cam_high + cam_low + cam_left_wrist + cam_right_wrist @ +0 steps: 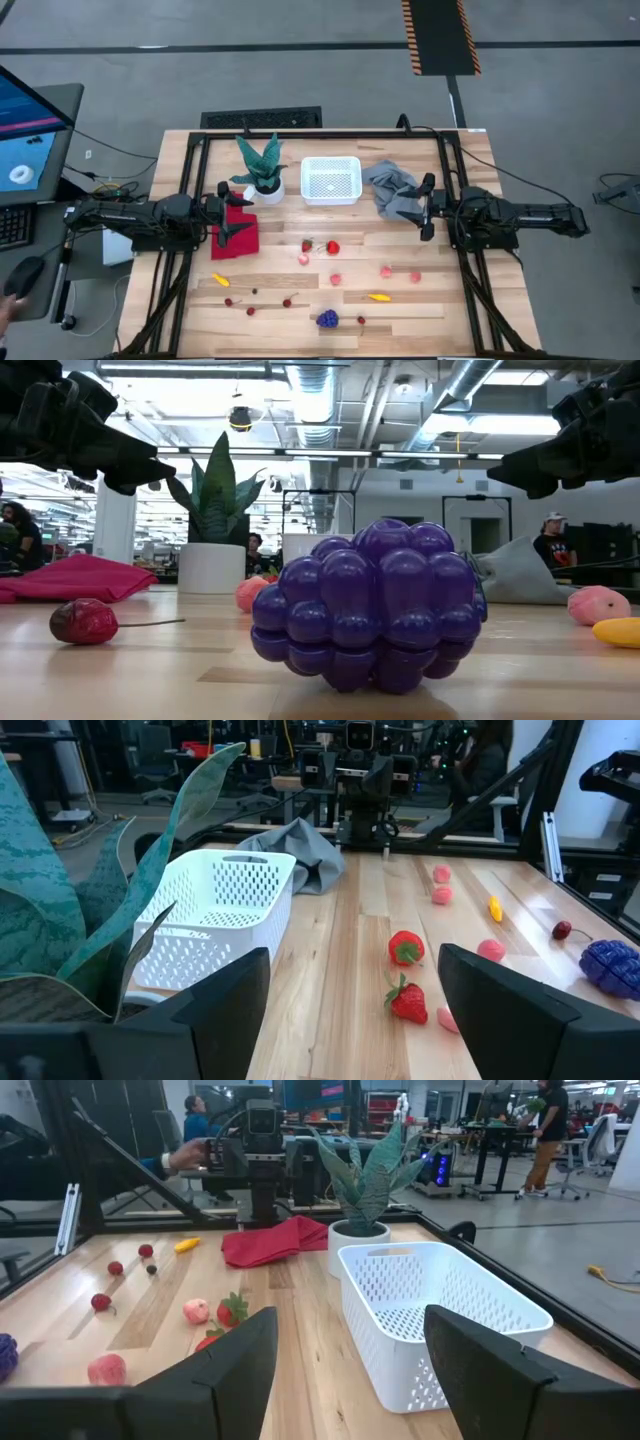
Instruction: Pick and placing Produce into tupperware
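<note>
Both fingers part open, empty. Left gripper over red cloth at tabletop's left edge; right gripper over grey cloth at right edge. Tupperware empty, mid far edge beside potted plant. Produce scattered toward near edge.

The small white rectangular plastic bin is set at the desk's far middle, between the green potted plant and the crumpled grey cloth. The tiny toy fruits and vegetables are scattered nearer the front edge, the purple plastic grape bunch foremost.
</note>
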